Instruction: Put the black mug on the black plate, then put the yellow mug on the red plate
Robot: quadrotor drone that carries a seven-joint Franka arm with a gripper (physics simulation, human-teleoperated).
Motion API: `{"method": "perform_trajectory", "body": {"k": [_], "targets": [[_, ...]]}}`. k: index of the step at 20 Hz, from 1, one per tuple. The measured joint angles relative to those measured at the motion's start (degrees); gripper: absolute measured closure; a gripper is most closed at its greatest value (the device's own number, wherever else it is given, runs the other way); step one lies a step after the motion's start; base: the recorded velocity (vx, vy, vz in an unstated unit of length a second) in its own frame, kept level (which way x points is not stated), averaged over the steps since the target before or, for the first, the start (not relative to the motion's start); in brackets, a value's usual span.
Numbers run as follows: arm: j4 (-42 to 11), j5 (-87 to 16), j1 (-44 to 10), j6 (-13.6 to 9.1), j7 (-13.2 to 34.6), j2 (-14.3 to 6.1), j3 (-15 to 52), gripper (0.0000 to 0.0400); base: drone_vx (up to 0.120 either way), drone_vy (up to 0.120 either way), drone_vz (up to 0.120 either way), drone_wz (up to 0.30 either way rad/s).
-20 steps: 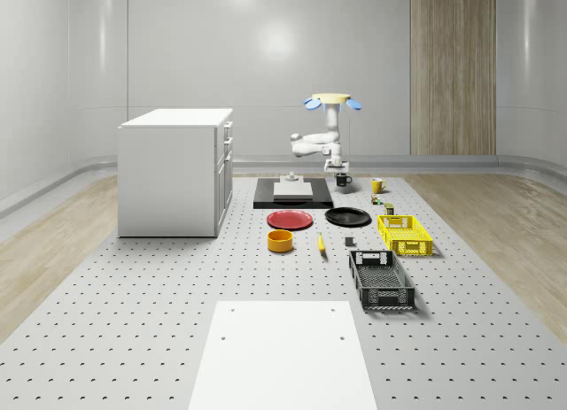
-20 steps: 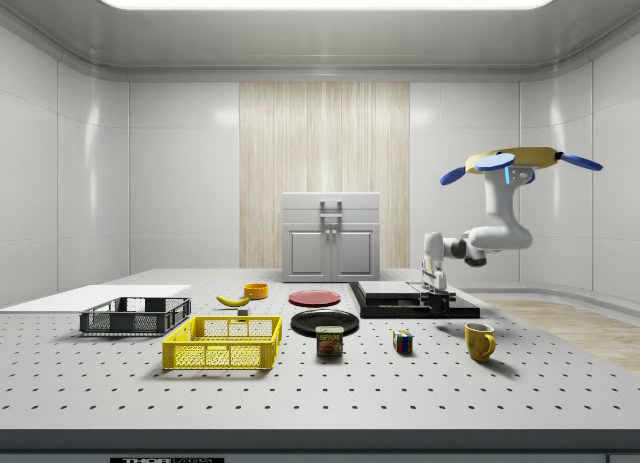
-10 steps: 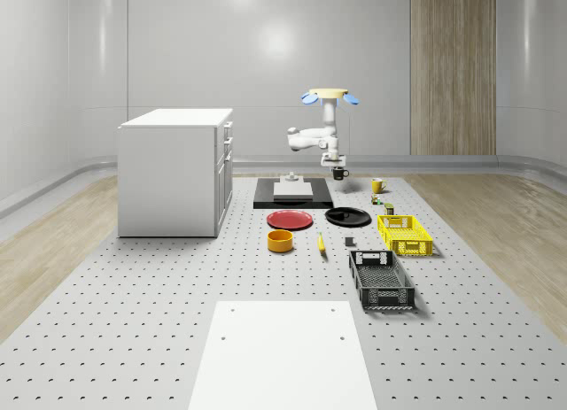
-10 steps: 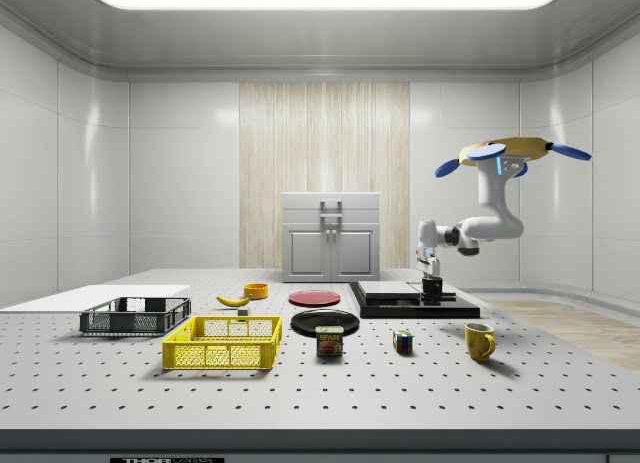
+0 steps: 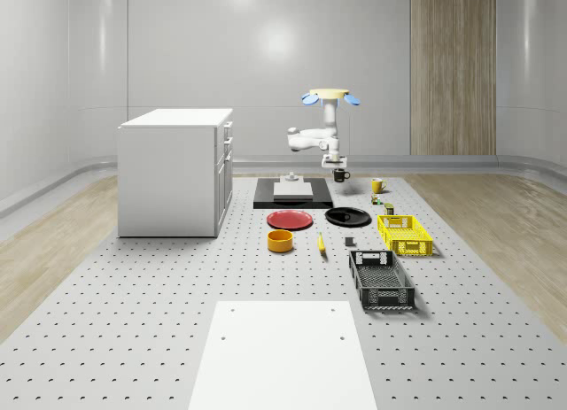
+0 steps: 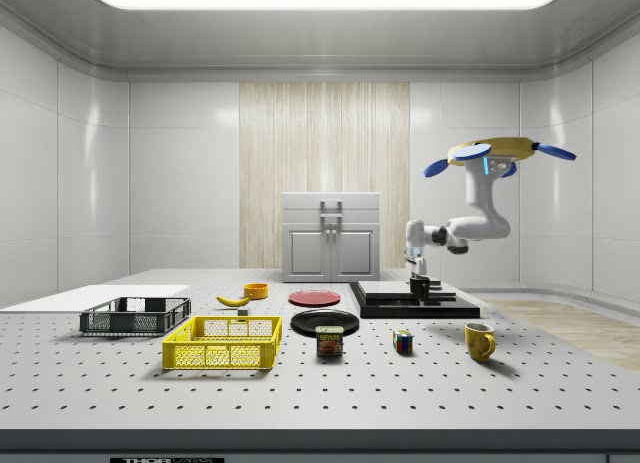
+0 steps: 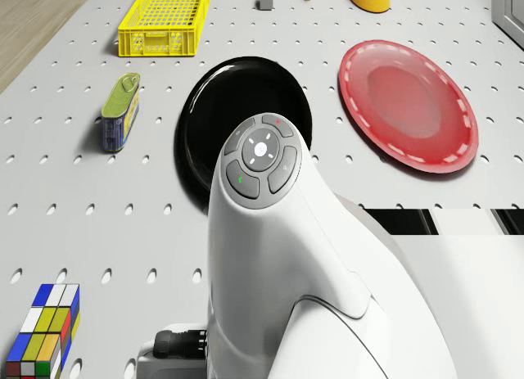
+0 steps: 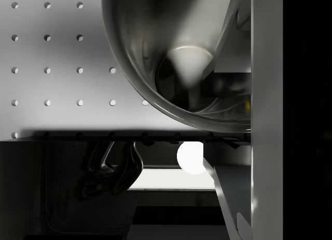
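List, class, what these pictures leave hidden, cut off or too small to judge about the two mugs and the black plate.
- Black mug: in the whole-scene view it is too small to show how the end effector grips it.
- Black plate: in the drone view the arm covers much of it.
- Yellow mug: in the side view its inside is hidden by its own wall.

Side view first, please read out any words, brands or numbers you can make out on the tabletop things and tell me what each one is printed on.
"SPAM": on the front label of the small dark food tin standing beside the yellow mesh crate.
Black strip on the table's front edge: white lettering, too small to read.
Multicoloured puzzle cube: coloured squares, no text.
Yellow ceramic mug: no lettering visible.
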Motion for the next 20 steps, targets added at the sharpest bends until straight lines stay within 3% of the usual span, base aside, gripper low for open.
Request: {"method": "perform_trajectory", "body": {"k": [20], "targets": [[0.1, 1.2, -0.5, 2.7, 0.4, -2.9, 0.4, 0.029, 0.12, 0.0, 0.0, 0.0]]}}
